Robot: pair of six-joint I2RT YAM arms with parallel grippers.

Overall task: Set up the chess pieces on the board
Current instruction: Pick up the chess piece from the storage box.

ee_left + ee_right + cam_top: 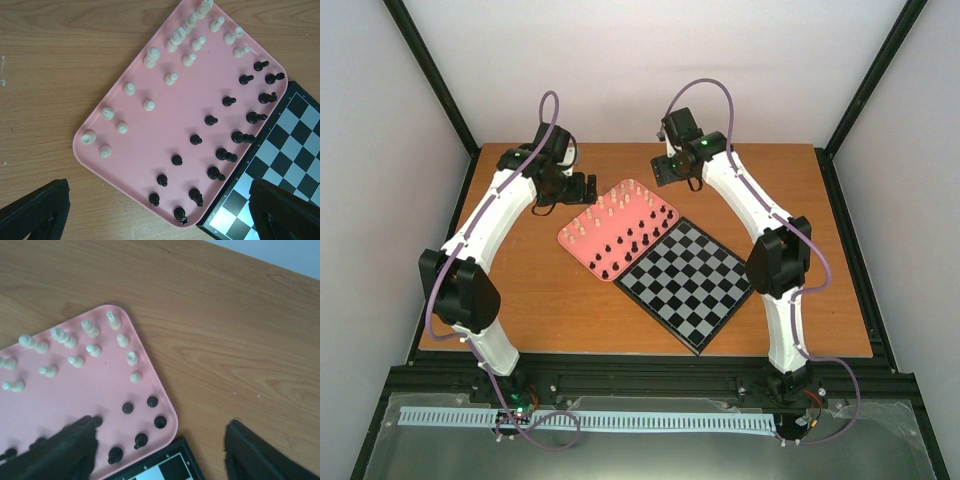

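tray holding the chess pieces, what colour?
Plain pink tray with rounded corners. The left wrist view shows it best.

A pink tray (pixel 150 145) lies slantwise on the wooden table (pixel 60 60). Cream pieces (pixel 129 88) stand in two loose rows along the tray's long edge away from the board (pixel 280 165). Black pieces (pixel 210 120) stand in two rows along the long edge next to it. The board's black rim lies against that edge. The left gripper (pixel 157 190) hangs above, its fingers (pixel 35 212) spread wide with nothing held between them.
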